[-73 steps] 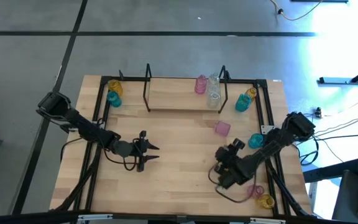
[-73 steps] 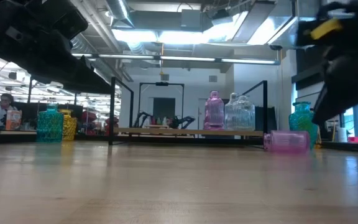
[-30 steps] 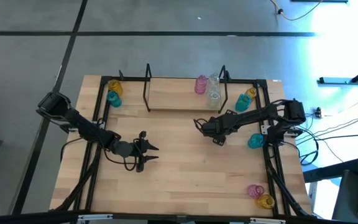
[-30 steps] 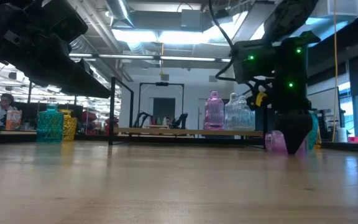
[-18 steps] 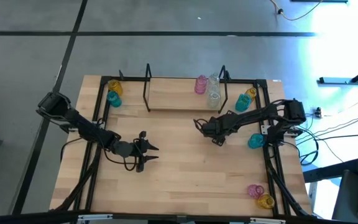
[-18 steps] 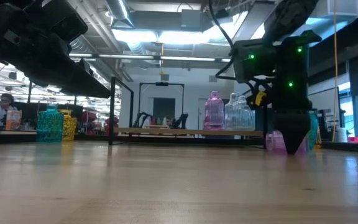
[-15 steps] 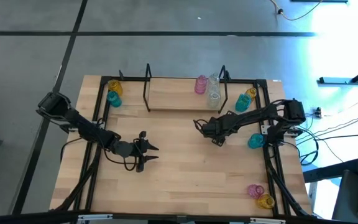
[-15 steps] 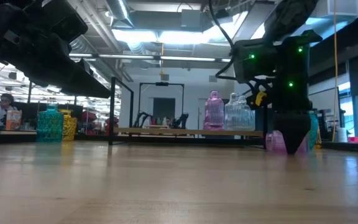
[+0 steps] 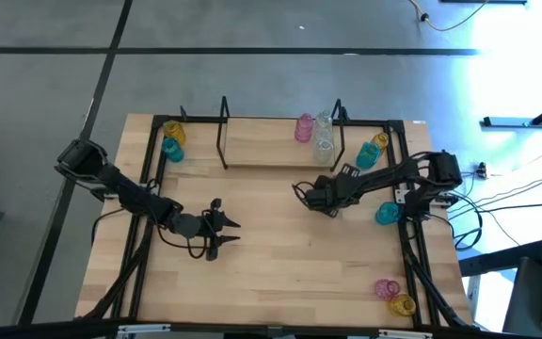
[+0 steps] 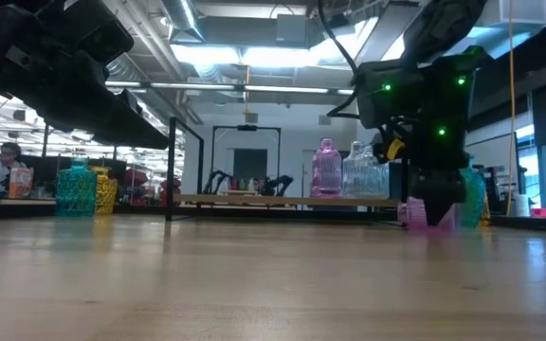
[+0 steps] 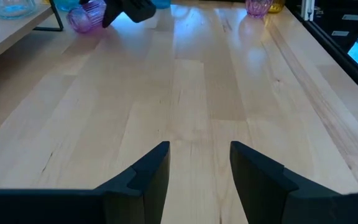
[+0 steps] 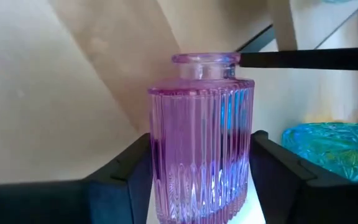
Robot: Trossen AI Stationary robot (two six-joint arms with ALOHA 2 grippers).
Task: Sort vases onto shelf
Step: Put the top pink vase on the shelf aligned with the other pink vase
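Pink ribbed glass vase [image 12: 201, 137] lies on the desk [image 9: 280, 273] just before the shelf [image 9: 276, 146], my right gripper [image 9: 330, 200] with its fingers [image 12: 123, 171] starting to close around its sides, while my left gripper [image 11: 197, 168] waits with fingers parted, grasping nothing, at mid-desk.
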